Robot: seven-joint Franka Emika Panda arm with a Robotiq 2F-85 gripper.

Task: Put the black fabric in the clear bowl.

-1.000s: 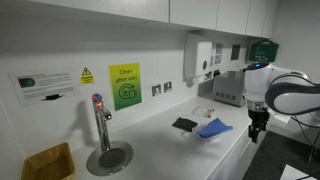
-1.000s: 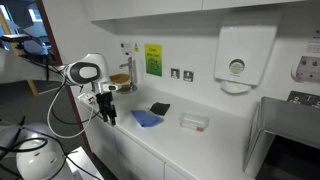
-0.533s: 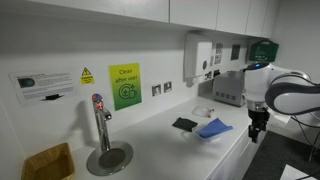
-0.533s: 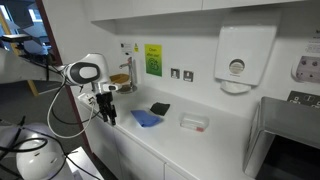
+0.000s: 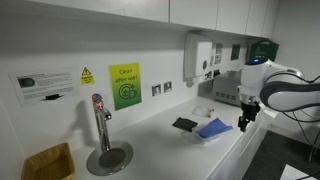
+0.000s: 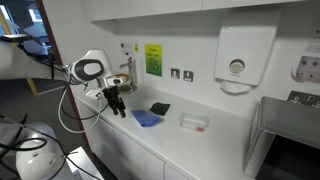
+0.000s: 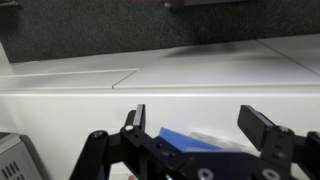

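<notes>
The black fabric [image 5: 184, 124] lies flat on the white counter, also seen in an exterior view [image 6: 159, 108]. Beside it lies a bright blue cloth [image 5: 214, 128], which shows too in an exterior view [image 6: 147, 118] and low in the wrist view [image 7: 190, 141]. The clear bowl [image 6: 194, 122] sits faint on the counter past the cloths and shows as well in an exterior view [image 5: 204, 110]. My gripper [image 5: 244, 119] hangs open and empty off the counter's front edge, near the blue cloth, seen also in an exterior view [image 6: 118, 105]. In the wrist view the gripper [image 7: 200, 120] has its jaws wide apart.
A tap [image 5: 100, 118] stands over a round drain dish [image 5: 108, 158] further along the counter. A paper towel dispenser [image 6: 240, 56] is fixed to the wall above the bowl. A metal toaster oven [image 6: 290, 125] stands at the counter's end.
My gripper has moved up and in toward the counter, closer to the blue cloth. The cloths and the bowl have not moved.
</notes>
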